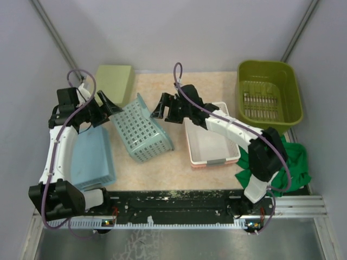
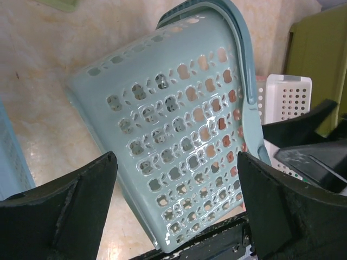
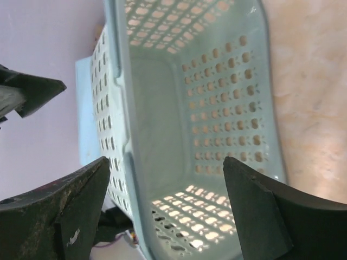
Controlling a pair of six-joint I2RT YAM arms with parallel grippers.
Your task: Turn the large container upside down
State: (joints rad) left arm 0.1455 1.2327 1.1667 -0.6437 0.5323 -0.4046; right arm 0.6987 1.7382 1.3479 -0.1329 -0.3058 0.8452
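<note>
Olive-green tub [image 1: 265, 69] stands upright, opening up, at far right of the counter [image 1: 162, 168], well apart from both hands. Left hand [image 1: 106, 104] and right hand [image 1: 161, 106] are spread wide and empty, flanking the teal lattice basket [image 1: 142, 130]. Judged: the tub is light, stiff, slick plastic; grip it by the wide rim.

The left arm [image 1: 57, 149] and right arm [image 1: 227, 127] share one build: smooth white shells over the long links, blocky black housings at the joints; a thin purple cable [image 1: 81, 73] runs along each arm; the left gripper [image 1: 110, 107] and right gripper [image 1: 158, 111] are black; their fingers [image 2: 59, 216] are broad matt wedges, scuffed with pale flecks along the edges
</note>
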